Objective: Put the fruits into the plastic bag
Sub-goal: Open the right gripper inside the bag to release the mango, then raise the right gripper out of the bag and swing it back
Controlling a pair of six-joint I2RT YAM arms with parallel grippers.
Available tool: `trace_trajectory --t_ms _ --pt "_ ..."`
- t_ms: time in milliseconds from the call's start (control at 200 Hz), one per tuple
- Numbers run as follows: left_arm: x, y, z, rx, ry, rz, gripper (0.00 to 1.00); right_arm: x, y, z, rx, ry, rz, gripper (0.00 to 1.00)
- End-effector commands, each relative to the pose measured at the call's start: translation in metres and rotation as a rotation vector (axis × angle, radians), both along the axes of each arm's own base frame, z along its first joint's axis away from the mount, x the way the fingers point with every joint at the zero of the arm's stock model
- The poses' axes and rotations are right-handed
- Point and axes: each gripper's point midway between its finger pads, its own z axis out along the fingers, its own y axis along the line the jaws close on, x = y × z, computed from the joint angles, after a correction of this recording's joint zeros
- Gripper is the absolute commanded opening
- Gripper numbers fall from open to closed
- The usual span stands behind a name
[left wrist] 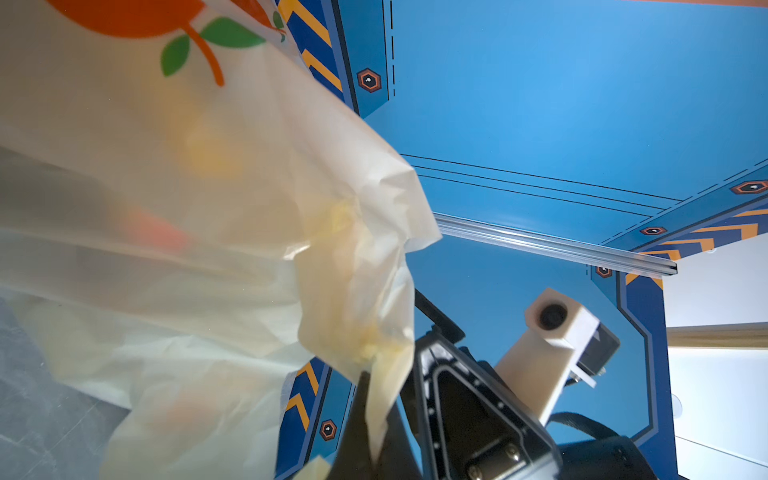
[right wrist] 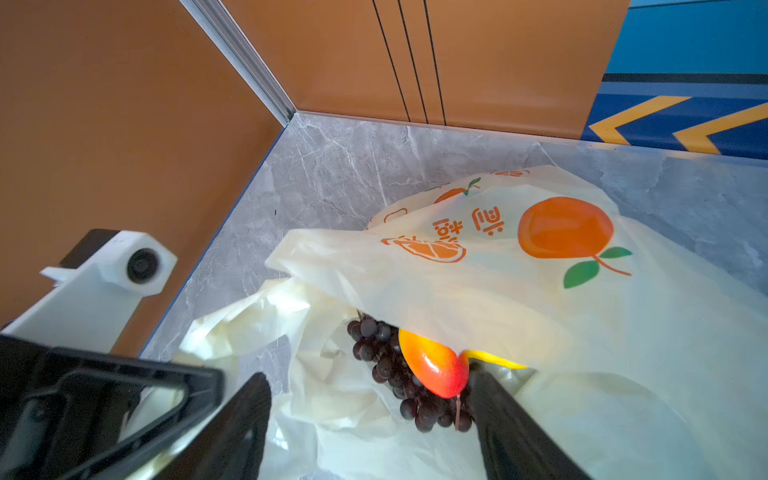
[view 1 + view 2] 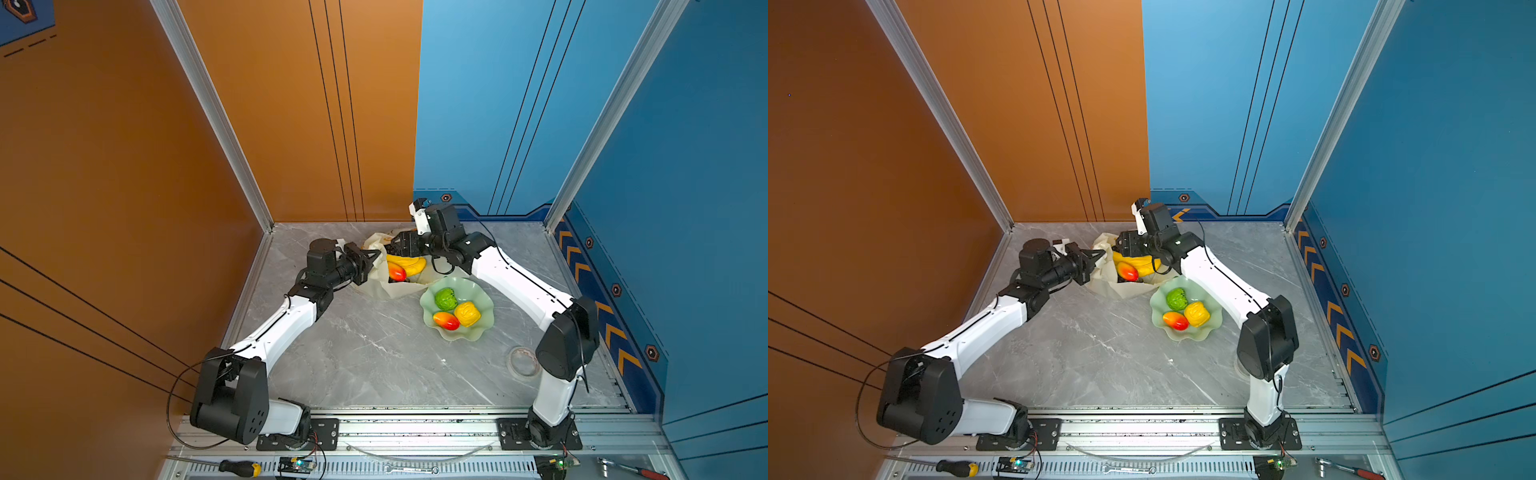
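**Left gripper** (image 3: 372,258): jaws pressed together, pinching a fold of the plastic bag (image 3: 384,289) at the 9 o'clock side of its mouth. In the left wrist view the cream film runs down between the dark fingers (image 1: 353,436), and the bag wall above them is lifted and taut.

**Right gripper** (image 3: 393,248): jaws spread wide with nothing gripped, hanging over the bag mouth from the 1 o'clock side. In the right wrist view its fingers (image 2: 498,415) stand either side of the opening. I cannot tell whether they touch the film.

**Bag:** crumpled on the grey marble table (image 3: 374,353), toward 12 o'clock of the tabletop and near the back wall, mouth gaping upward.
- Inside it are a banana bunch (image 3: 409,264) and, touching it at 7 o'clock, a red-yellow mango (image 3: 397,272).
- The right wrist view adds a dark grape cluster (image 2: 386,365) lying under and beside that mango.
- A flap printed with orange fruit pictures drapes over part of the bananas.

**Pale green dish** (image 3: 484,297): at 4 o'clock from the bag and just beside it; I cannot tell whether the rims touch. It holds three fruits packed together:
- a bumpy green fruit (image 3: 446,299) at 11 o'clock
- a yellow lumpy fruit (image 3: 467,313) at 3 o'clock
- a second mango (image 3: 446,321) at 6 o'clock
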Motion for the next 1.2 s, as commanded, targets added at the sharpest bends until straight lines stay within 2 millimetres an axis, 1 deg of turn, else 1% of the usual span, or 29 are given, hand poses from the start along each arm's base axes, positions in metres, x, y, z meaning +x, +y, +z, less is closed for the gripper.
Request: trace_trajectory --t_ms 0,180,305,456,496,676,866,1197 --pt "-0.006 0.002 0.011 -0.011 -0.042 -0.012 0.0 -0.018 -0.023 0.013 -0.029 0.016 -0.023 0.75" --pt "-0.008 0.0 0.011 -0.009 -0.046 -0.015 0.0 -0.033 -0.048 0.044 0.001 0.009 -0.061 0.74" --pt "-0.009 -0.001 0.012 -0.008 -0.048 -0.018 0.0 -0.042 -0.067 0.061 0.023 0.012 -0.092 0.74" --pt "-0.01 -0.002 0.011 -0.007 -0.046 -0.02 0.0 -0.055 -0.088 0.075 0.028 0.012 -0.122 0.74" --pt "-0.011 -0.003 0.01 -0.007 -0.045 -0.022 0.0 -0.058 -0.093 0.074 0.026 0.02 -0.13 0.74" --pt "-0.011 -0.004 0.009 -0.005 -0.044 -0.024 0.0 -0.072 -0.113 0.084 0.03 0.026 -0.16 0.75" --pt "-0.013 -0.006 0.008 -0.005 -0.043 -0.029 0.0 -0.085 -0.13 0.09 0.03 0.031 -0.186 0.75" --pt "-0.015 -0.006 0.009 -0.007 -0.043 -0.033 0.0 -0.108 -0.163 0.072 -0.05 0.167 -0.27 0.75"
